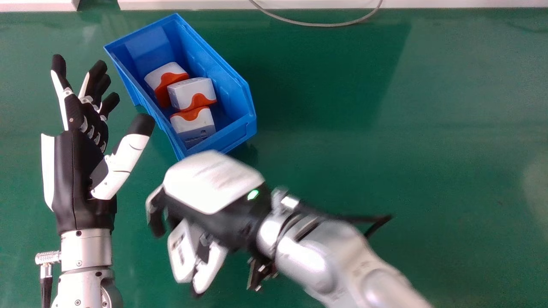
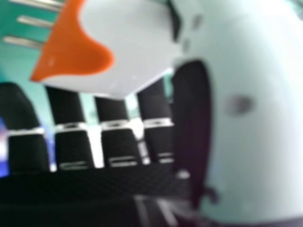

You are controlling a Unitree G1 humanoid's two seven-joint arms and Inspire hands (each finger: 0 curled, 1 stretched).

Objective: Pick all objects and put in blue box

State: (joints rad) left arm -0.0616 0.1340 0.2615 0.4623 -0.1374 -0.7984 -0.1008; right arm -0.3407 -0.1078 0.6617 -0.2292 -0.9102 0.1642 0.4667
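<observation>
My right hand [image 1: 216, 184] is over the table just below the blue box's near end, its fingers curled round a white and orange block [image 1: 181, 251]. In the right hand view, that block [image 2: 130, 45] lies against the fingers of my right hand [image 2: 120, 146], with the thumb beside it. The blue box [image 1: 222, 81] stands at an angle at the upper left of the head view. Inside it lie a white and orange block [image 1: 166, 73] and two similar ones [image 1: 192, 92], close together. My left hand [image 1: 81, 171] rests left of the box, open and holding nothing.
Green tabletop [image 1: 385, 149] stretches to the right of the box. A grey cable [image 1: 317, 24] loops at the far edge, along a white strip [image 1: 449, 3]. Several thin silver bars [image 2: 34, 21] show beside the held block in the right hand view.
</observation>
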